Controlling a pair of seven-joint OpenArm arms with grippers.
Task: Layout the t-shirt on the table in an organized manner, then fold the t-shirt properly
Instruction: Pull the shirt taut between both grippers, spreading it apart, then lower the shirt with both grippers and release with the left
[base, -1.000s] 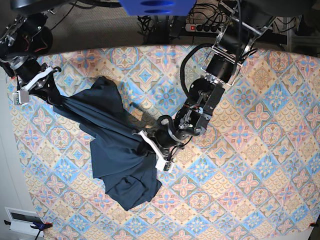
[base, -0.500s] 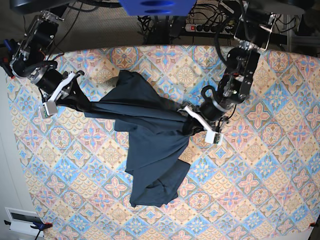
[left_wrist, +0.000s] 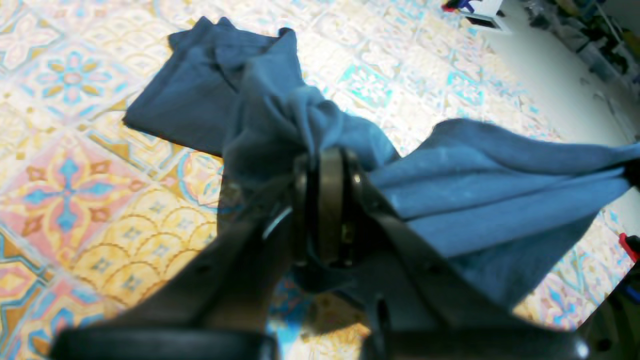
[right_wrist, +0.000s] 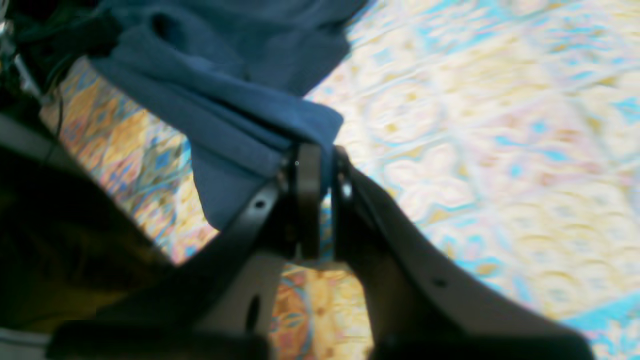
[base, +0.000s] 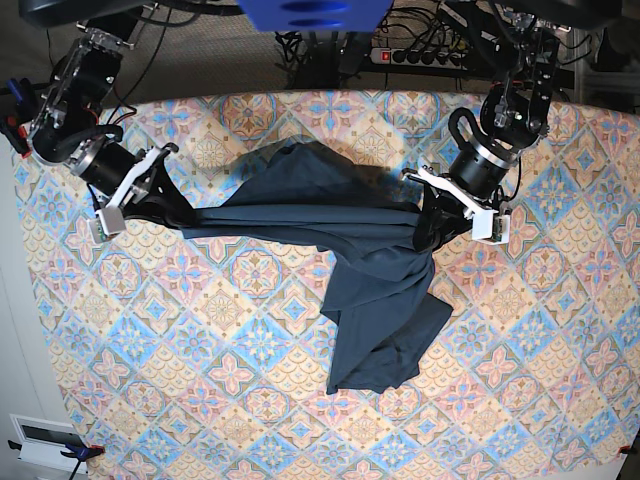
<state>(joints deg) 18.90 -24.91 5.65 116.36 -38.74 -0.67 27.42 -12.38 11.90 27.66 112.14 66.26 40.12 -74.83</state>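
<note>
Base view: the t-shirt (base: 340, 230) is stretched in a taut, bunched band between the two grippers above the middle of the table (base: 560, 380). The rest of the cloth hangs from the left-gripper end of that band and trails toward the near edge of the table, where a folded flap lies on the patterned cover. No containers are on the table. The right gripper (base: 150, 205) is at the far-left part of the table, its arm reaching in from the far-left corner, with the fingers pointing toward the shirt. The left gripper (base: 440, 215) is right of the table's centre, its arm coming down from the far-right edge with the elbow raised. Left wrist view: the left gripper (left_wrist: 325, 210) has its fingers clenched on a twisted wad of the t-shirt (left_wrist: 480, 180), the cloth fanning out to the right and a loose part lying on the table (left_wrist: 75, 165) beyond. Right wrist view: the right gripper (right_wrist: 317, 200) pinches a thick fold of the t-shirt (right_wrist: 240, 115) between nearly closed fingers, lifted off the table (right_wrist: 475, 165).
</note>
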